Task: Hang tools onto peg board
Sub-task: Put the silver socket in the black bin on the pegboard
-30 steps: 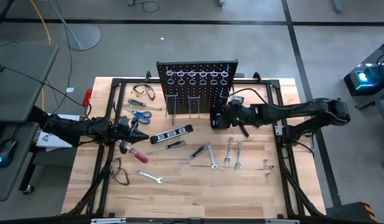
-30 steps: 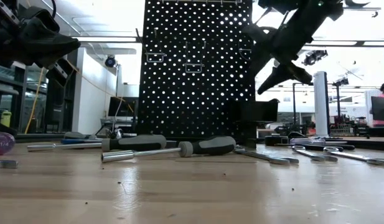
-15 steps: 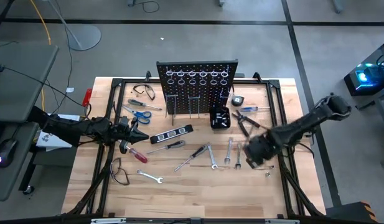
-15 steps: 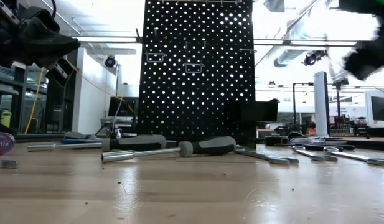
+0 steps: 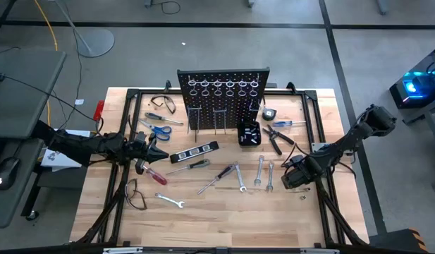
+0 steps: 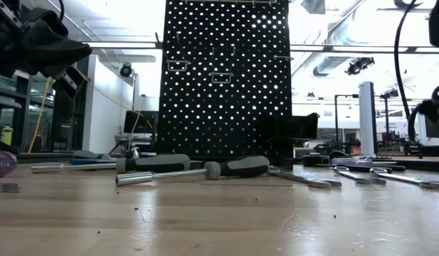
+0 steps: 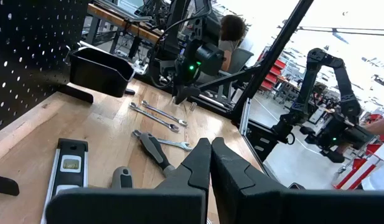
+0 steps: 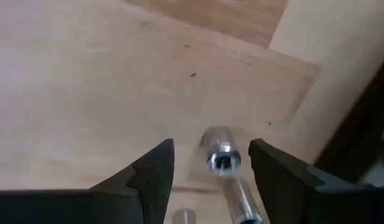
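Right jaws (image 5: 296, 178) half open, empty, hovering low over pale wooden surface (image 5: 224, 212) near its 3 o'clock edge. Small silver socket-like metal piece (image 8: 219, 155) lies between the two dark fingers (image 8: 151, 174), untouched. Silver wrenches (image 5: 264, 171) just beside, toward 9 o'clock. Black perforated upright peg board (image 5: 223, 99) at 12 o'clock. Left jaws (image 5: 159, 156) shut, empty, at 9 o'clock side.

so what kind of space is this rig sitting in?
Looks like a robotics lab or workshop, probably. A wooden table carries an upright peg board and scattered hand tools, another robot arm stands in the room behind, and the floor is bare concrete.
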`<action>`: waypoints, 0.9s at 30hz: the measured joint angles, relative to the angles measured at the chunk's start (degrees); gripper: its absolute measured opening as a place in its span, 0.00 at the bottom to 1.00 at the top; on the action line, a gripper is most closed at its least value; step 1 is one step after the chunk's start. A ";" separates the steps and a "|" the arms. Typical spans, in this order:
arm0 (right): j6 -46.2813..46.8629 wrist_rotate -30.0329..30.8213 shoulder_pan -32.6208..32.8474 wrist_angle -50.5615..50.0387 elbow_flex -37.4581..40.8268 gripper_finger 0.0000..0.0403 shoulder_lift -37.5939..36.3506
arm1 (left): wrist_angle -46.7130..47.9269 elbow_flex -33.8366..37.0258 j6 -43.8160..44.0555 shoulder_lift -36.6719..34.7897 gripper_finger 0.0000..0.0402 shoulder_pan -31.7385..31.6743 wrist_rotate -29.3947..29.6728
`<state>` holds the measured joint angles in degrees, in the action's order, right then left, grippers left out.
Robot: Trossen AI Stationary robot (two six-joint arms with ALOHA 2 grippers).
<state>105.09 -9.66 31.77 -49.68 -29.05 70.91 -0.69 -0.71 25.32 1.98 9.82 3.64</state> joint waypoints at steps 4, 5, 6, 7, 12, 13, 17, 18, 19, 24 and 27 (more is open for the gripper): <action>2.67 -0.02 -0.02 3.65 3.05 0.47 -0.23 | 0.00 0.00 0.00 0.01 0.00 0.02 0.00; 2.73 -0.36 -0.02 4.20 3.38 0.45 -0.27 | 0.00 0.00 0.00 0.01 0.00 0.02 0.00; 2.72 -0.40 -0.02 4.50 3.34 0.41 -0.26 | 0.00 0.00 0.00 0.01 0.00 0.02 0.00; 2.70 -0.37 -0.02 4.78 3.06 0.37 -0.17 | 0.00 0.00 0.00 0.02 0.00 0.00 0.00; 1.63 4.75 0.06 3.28 -0.53 0.09 0.02 | 0.00 0.00 0.00 0.01 0.00 0.02 0.02; 1.52 7.67 -0.08 2.92 -2.03 0.09 -0.02 | 0.00 0.00 0.00 0.00 0.00 0.01 0.00; -0.44 17.86 -2.09 1.13 -9.62 0.09 -0.09 | 0.00 -0.01 0.00 0.01 0.00 0.01 0.02; -1.67 21.22 -3.22 1.04 -11.58 0.09 -0.11 | -0.02 0.00 0.00 0.02 0.00 0.02 0.00; -3.43 25.20 -4.57 1.54 -13.39 0.09 -0.11 | -0.02 -0.02 0.00 0.02 0.00 0.00 0.00; -18.78 39.10 -14.42 7.86 -18.64 0.09 -0.13 | -0.01 -0.01 0.00 0.02 0.00 0.01 0.00; -30.81 37.91 -21.99 18.01 -19.01 0.09 -0.05 | -0.02 -0.02 0.00 0.00 0.00 0.02 0.00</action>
<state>74.28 28.25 9.78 -31.68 -48.07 70.86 -0.71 -0.73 25.32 1.98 9.85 3.64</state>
